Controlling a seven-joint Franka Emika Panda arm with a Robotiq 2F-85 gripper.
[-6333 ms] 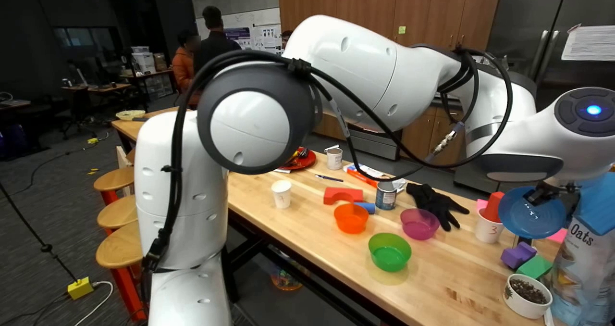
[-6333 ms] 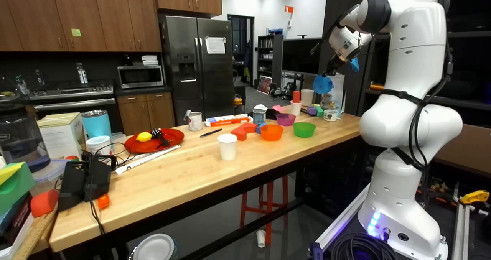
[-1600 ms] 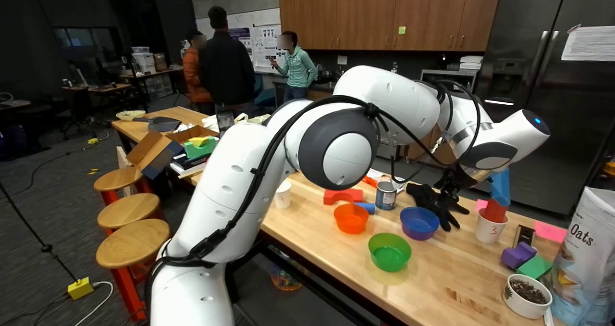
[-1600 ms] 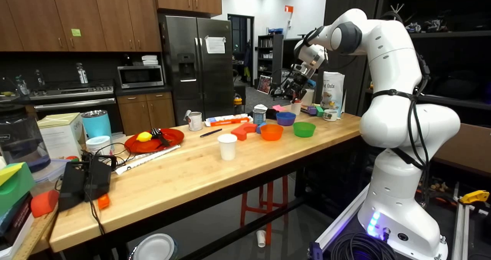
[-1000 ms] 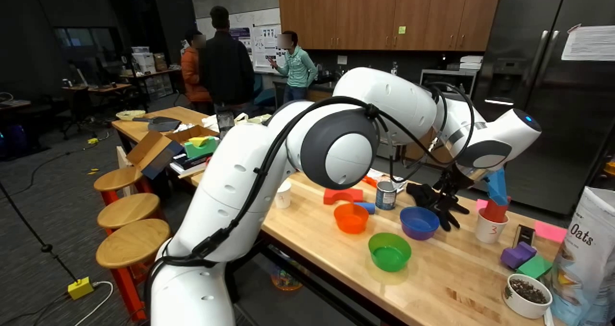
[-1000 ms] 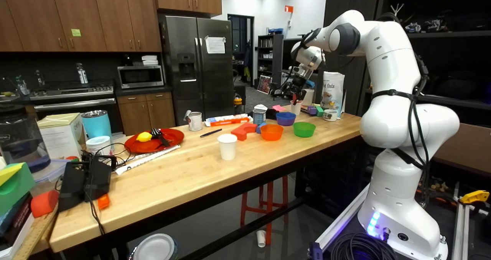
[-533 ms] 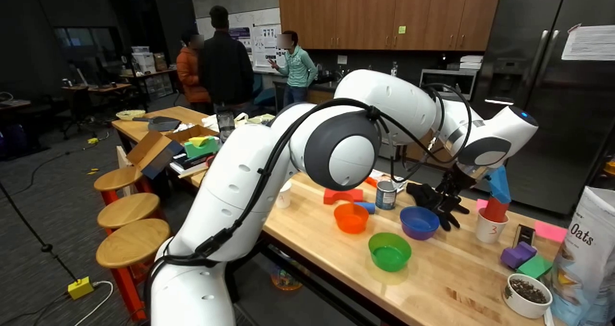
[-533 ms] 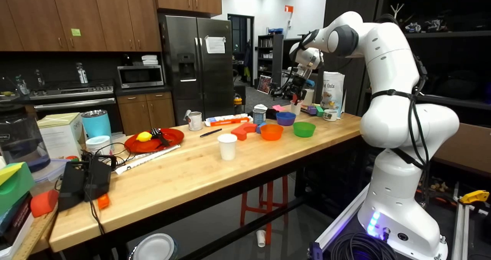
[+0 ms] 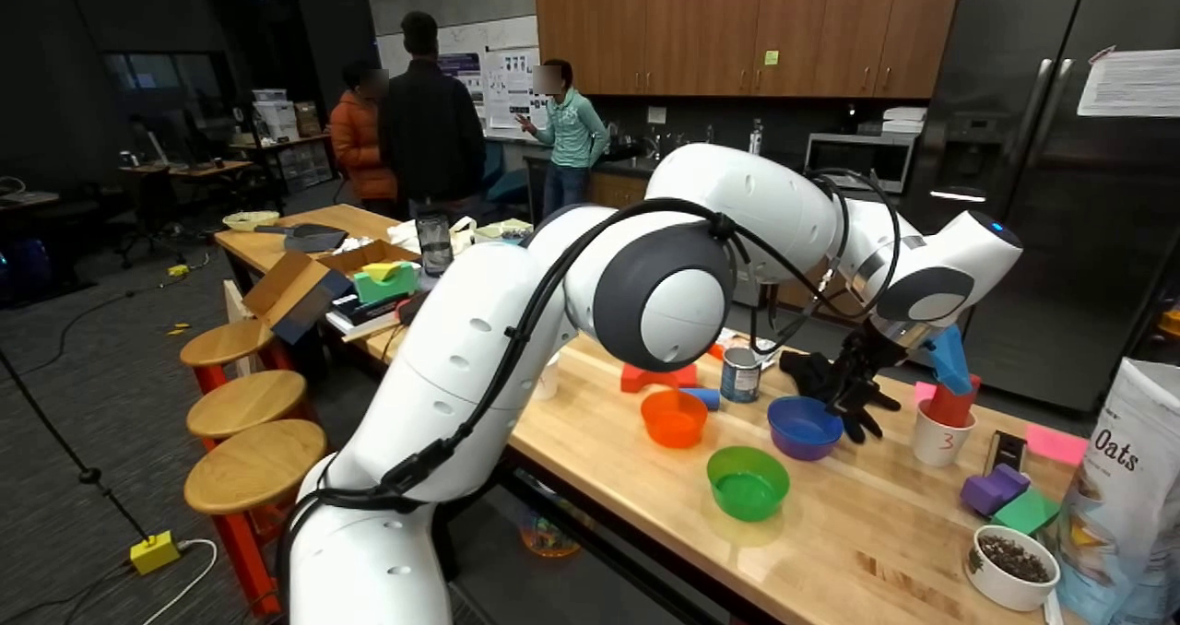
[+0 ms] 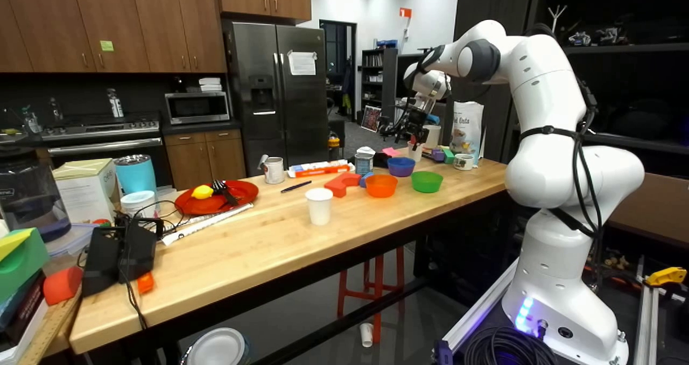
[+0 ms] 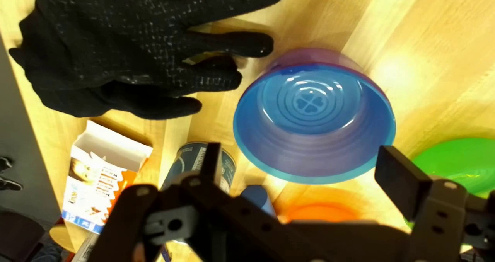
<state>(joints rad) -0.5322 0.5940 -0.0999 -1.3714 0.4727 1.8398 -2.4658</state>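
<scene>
Black pads (image 11: 403,182) of the robot's jaws stand far apart in the wrist view, at lower centre and lower right of the frame. These jaws are spread wide and grip nothing; whether a pad brushes a rim, I cannot tell. Above and between the pads, just right of the frame's centre, sits a translucent blue bowl (image 11: 314,153). It is nested in a purple bowl (image 11: 317,55), whose wall seems to support it and hold it steady. In both exterior views this pair is right of centre, with the jaws close above it. A black glove (image 11: 116,49) sprawls across the wrist view's upper left, apparently laid loose, fingers toward the bowls. Below it, at lower left, are an open carton (image 11: 102,177) and a can (image 11: 187,159) partly behind the jaws. A green bowl (image 11: 456,161) at right and an orange bowl (image 11: 321,212) at bottom border the pair on the wooden table (image 11: 444,61). Farther out, toward the right of an exterior view, a white cup (image 9: 933,448) props a red block (image 9: 949,406) on end.
</scene>
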